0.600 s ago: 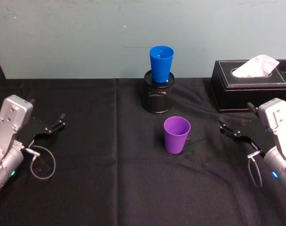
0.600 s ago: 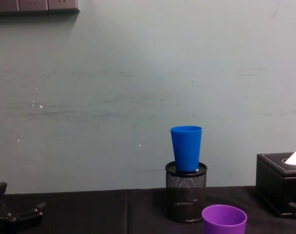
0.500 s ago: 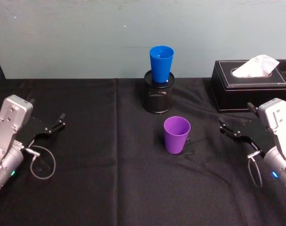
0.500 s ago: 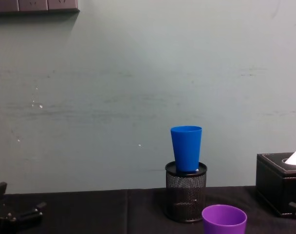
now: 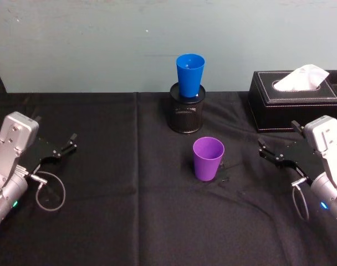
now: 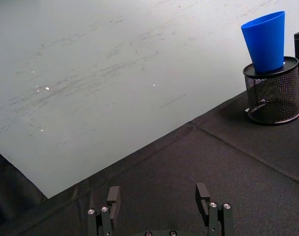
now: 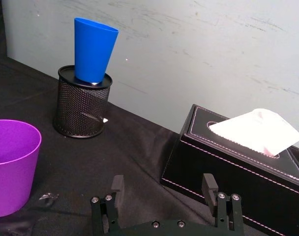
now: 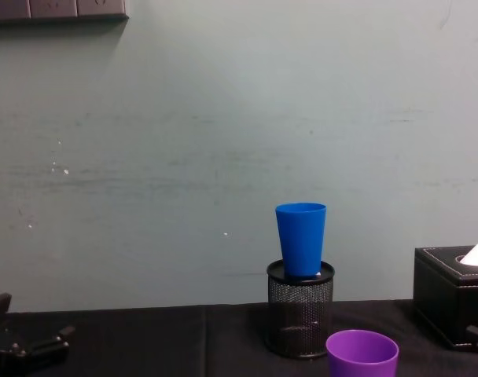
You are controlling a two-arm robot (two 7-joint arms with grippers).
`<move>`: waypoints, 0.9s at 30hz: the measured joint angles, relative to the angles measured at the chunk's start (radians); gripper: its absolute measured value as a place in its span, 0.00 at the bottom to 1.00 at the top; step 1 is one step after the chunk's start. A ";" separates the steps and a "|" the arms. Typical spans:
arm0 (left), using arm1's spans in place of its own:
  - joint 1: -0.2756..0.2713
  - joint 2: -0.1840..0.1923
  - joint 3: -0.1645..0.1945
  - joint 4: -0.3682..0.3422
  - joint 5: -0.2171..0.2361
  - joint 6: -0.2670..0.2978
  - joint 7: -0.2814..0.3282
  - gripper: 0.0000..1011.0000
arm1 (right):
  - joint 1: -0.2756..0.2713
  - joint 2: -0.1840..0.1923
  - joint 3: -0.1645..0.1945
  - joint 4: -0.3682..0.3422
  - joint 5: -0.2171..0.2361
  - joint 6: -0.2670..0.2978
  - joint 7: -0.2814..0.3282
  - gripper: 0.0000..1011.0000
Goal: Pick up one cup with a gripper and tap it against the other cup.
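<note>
Head view: the right gripper [image 5: 270, 155], jaws spread wide and holding nothing, hovers over black cloth [image 5: 129, 221]. The smooth, tapered purple cup [image 5: 208, 158] stands upright to its left, apart from it. Beyond that, the taller blue cup [image 5: 190, 74] sits upright on the top of a round black mesh pen holder [image 5: 186, 115]. The left gripper [image 5: 66, 146], equally wide and bare, hangs far to the left.

Right wrist view: a stitched black tissue box [image 7: 223, 164], white tissue [image 7: 253, 130] poking out, lies just ahead of the jaws.

Chest view: the purple cup's rim stands before the holder.
</note>
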 joint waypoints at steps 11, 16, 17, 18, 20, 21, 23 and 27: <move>0.000 0.000 0.000 0.000 0.000 0.000 0.000 0.99 | 0.000 0.000 0.000 0.000 0.000 0.000 0.000 0.99; 0.000 0.000 0.000 0.000 0.000 0.000 0.000 0.99 | 0.000 0.000 0.000 0.000 0.000 0.000 0.000 0.99; 0.000 0.000 0.000 0.000 0.000 0.000 0.000 0.99 | 0.000 0.000 0.000 0.000 0.000 0.000 0.000 0.99; 0.000 0.000 0.000 0.000 0.000 0.000 0.000 0.99 | 0.000 0.000 0.000 0.000 0.000 0.000 0.000 0.99; 0.000 0.000 0.000 0.000 0.000 0.000 0.000 0.99 | 0.000 0.000 0.000 0.000 0.000 0.000 0.000 0.99; 0.000 0.000 0.000 0.000 0.000 0.000 0.000 0.99 | 0.000 0.000 0.000 0.000 0.000 0.000 0.000 0.99; 0.000 0.000 0.000 0.000 0.000 0.000 0.000 0.99 | 0.000 0.000 0.000 0.000 0.000 0.000 0.000 0.99; 0.000 0.000 0.000 0.000 0.000 0.000 0.000 0.99 | 0.000 0.000 0.000 0.000 0.000 0.000 0.000 0.99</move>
